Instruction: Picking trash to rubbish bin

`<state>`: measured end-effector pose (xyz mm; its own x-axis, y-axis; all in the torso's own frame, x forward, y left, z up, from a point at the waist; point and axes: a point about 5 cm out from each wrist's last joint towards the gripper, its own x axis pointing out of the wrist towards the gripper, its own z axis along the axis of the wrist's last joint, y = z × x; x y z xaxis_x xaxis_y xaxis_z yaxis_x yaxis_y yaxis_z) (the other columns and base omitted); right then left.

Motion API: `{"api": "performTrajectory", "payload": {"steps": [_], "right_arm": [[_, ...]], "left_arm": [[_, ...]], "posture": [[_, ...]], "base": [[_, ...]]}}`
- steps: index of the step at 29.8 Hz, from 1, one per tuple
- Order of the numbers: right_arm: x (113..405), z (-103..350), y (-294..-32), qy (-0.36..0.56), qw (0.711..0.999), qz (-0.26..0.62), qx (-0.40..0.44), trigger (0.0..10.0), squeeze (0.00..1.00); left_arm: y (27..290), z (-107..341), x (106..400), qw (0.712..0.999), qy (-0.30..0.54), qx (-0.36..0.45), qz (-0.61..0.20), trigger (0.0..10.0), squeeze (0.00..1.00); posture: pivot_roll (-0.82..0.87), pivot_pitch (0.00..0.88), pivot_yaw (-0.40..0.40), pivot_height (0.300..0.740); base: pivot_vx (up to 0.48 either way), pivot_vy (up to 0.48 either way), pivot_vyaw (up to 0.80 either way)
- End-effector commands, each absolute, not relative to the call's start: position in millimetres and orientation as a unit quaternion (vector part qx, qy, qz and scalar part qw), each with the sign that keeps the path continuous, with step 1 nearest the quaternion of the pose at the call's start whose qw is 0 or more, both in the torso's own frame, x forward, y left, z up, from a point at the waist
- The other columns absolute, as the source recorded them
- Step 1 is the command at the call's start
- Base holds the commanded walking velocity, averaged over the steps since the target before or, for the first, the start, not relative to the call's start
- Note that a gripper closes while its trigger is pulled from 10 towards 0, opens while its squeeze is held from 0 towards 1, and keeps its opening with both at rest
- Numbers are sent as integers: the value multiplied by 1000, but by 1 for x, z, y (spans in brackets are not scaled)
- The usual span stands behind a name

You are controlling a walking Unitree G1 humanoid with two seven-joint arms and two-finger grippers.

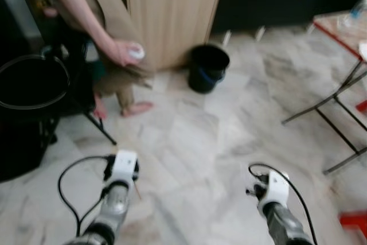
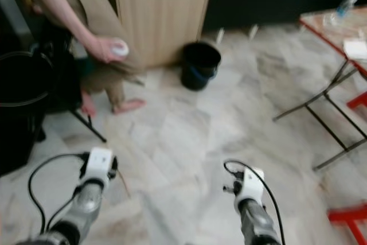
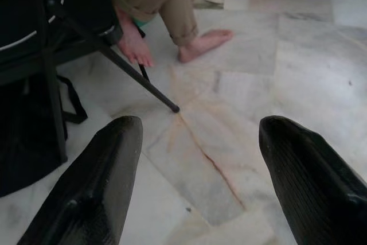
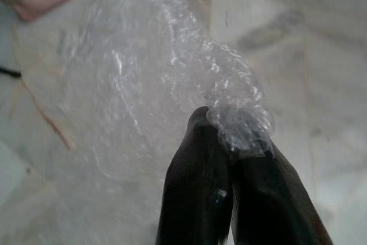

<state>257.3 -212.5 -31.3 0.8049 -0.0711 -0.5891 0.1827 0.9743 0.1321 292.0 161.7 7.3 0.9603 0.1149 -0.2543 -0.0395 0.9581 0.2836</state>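
While the right gripper has its jaws clenched on the bubble wrap, the black bin sits at 12 o'clock — pickup done, carry and drop left; left gripper gaping, empty.

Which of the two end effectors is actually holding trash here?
The right end effector: its fingers are shut on a crumpled clear plastic wrap. The left end effector is open, fingers spread over bare marble floor.

A barefoot person sits beside a wooden cabinet; a folding table stands on marble floor.
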Motion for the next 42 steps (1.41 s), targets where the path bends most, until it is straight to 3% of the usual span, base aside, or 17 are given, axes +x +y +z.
{"api": "performTrajectory", "payload": {"steps": [1,14,24,42], "right_arm": [[244,-36,-233,318,939,-96,83,10000,0],[245,-36,-235,322,936,-104,93,10000,0],[247,-34,-236,319,937,-107,95,10000,0],[248,-35,-232,319,936,-102,110,10000,0]], "left_arm": [[138,8,293,984,132,122,15,10000,0],[136,7,293,984,133,118,15,10000,0],[135,6,292,984,135,118,11,10000,0],[136,6,292,984,135,119,11,10000,0]], "posture": [[14,174,-182,740],[12,170,-181,740],[14,156,-177,740],[39,145,-174,740]], "base": [[356,0,0],[357,0,0],[357,0,-726],[363,0,-95]]}}
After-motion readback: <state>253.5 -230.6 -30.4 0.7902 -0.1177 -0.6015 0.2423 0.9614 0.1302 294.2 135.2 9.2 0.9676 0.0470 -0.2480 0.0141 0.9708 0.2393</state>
